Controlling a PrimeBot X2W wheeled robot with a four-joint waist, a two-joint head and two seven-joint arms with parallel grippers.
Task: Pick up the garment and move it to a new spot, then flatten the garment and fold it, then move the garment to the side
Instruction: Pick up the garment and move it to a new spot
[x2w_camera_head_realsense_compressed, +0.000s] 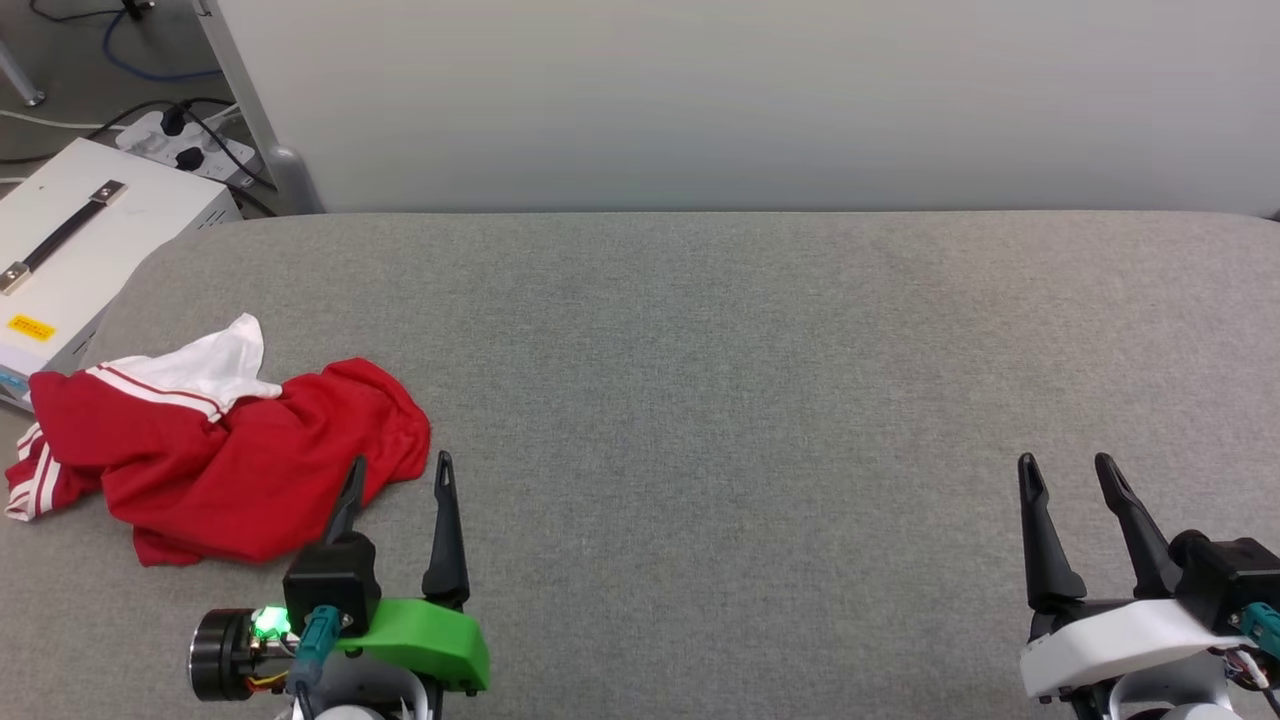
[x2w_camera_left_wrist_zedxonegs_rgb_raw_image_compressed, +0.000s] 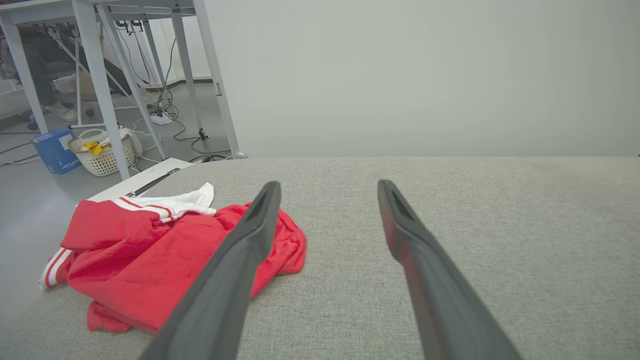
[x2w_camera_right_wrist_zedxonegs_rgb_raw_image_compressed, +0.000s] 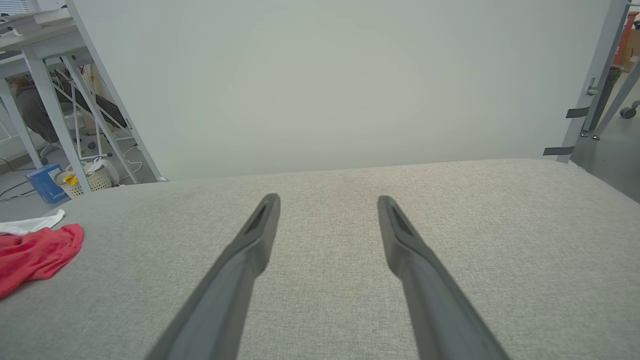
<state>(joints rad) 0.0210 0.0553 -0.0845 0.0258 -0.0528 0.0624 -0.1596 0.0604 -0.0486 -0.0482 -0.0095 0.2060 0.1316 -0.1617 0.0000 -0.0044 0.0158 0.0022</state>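
The garment (x2w_camera_head_realsense_compressed: 230, 455) lies crumpled in a heap at the left edge of the grey padded table (x2w_camera_head_realsense_compressed: 750, 350), red with a white sleeve and striped trim on top. It also shows in the left wrist view as the garment (x2w_camera_left_wrist_zedxonegs_rgb_raw_image_compressed: 145, 250) and at the left edge of the right wrist view as the garment (x2w_camera_right_wrist_zedxonegs_rgb_raw_image_compressed: 35, 255). My left gripper (x2w_camera_head_realsense_compressed: 400, 472) is open, hovering at the heap's near right edge, its left finger over the red cloth and nothing between the fingers. My right gripper (x2w_camera_head_realsense_compressed: 1065, 468) is open far to the right above bare table.
A white box with a black handle (x2w_camera_head_realsense_compressed: 80, 250) stands off the table's left corner, with a power strip and cables (x2w_camera_head_realsense_compressed: 180, 145) behind it. A pale wall panel (x2w_camera_head_realsense_compressed: 750, 100) runs behind the table. A white basket (x2w_camera_left_wrist_zedxonegs_rgb_raw_image_compressed: 102, 152) and table legs stand on the floor to the left.
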